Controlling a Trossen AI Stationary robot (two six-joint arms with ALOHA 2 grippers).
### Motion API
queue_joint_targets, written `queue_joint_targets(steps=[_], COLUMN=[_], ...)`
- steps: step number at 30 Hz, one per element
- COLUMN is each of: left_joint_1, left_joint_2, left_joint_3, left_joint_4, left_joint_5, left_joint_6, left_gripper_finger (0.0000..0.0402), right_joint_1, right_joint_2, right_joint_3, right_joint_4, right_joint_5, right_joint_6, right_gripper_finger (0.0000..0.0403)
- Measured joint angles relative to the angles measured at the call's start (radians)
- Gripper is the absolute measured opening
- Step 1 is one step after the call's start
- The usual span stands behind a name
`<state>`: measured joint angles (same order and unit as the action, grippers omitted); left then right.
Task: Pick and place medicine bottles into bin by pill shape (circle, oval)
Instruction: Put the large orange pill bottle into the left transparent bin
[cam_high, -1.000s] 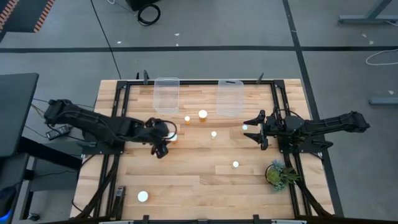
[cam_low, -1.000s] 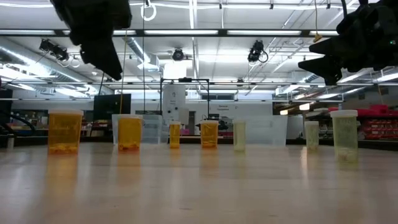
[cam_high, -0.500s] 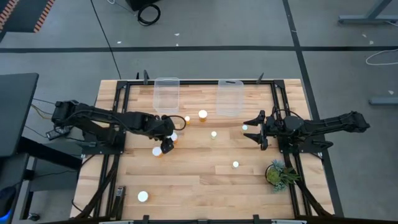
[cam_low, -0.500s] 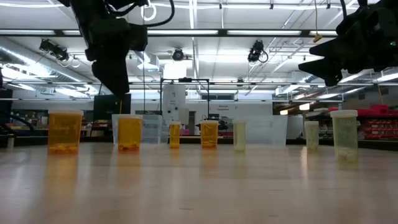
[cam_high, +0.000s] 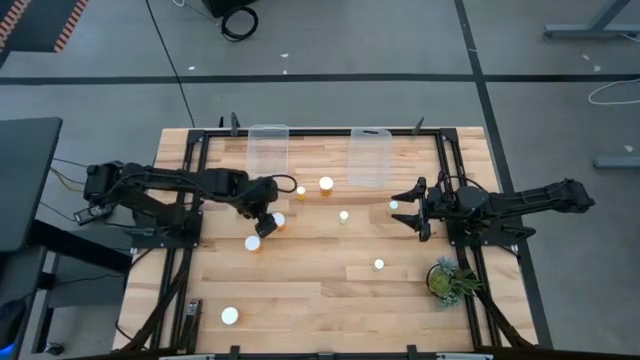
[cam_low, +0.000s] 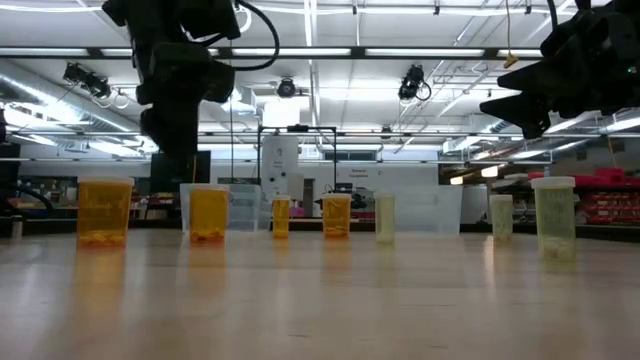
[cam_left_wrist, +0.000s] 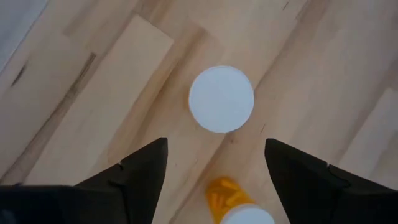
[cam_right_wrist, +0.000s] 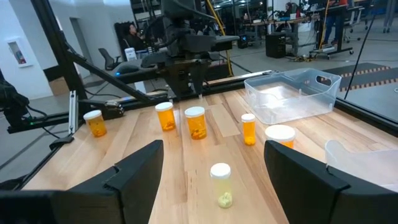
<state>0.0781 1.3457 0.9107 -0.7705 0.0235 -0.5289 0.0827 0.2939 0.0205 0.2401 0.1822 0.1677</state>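
Left gripper (cam_left_wrist: 214, 171), jaws apart, hovers over a capped bottle (cam_left_wrist: 221, 99); right gripper (cam_right_wrist: 214, 171) waits, jaws apart.

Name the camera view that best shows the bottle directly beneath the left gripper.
The left wrist view: the bottle's white cap sits centred ahead of the open fingers. The high view shows a small dot; the low view shows its amber side.

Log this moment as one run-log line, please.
left gripper: open, above white-capped medicine bottle, empty | right gripper: open, waiting at table's right | bins: no bottles seen inside
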Motion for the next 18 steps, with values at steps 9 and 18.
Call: queue_joint_targets(steps=[9,18], left_joint_1=[0.0,-0.003], left_joint_2=[0.124,0.326], left_joint_3=[0.016,0.205], left_joint_4=[-0.041,-0.197], left_joint_5=[0.029,0.019], left_joint_6=[0.011,0.09], left_gripper_finger=[0.0275,0.0275], right_joint_1=[0.0,0.0], right_joint_2=[0.0,0.0], right_joint_3=[0.0,0.0], right_joint_4=[-0.008,-0.009], right_joint_5=[0.0,0.0], right_joint_6=[0.0,0.0], right_gripper_finger=[0.0284,0.0284])
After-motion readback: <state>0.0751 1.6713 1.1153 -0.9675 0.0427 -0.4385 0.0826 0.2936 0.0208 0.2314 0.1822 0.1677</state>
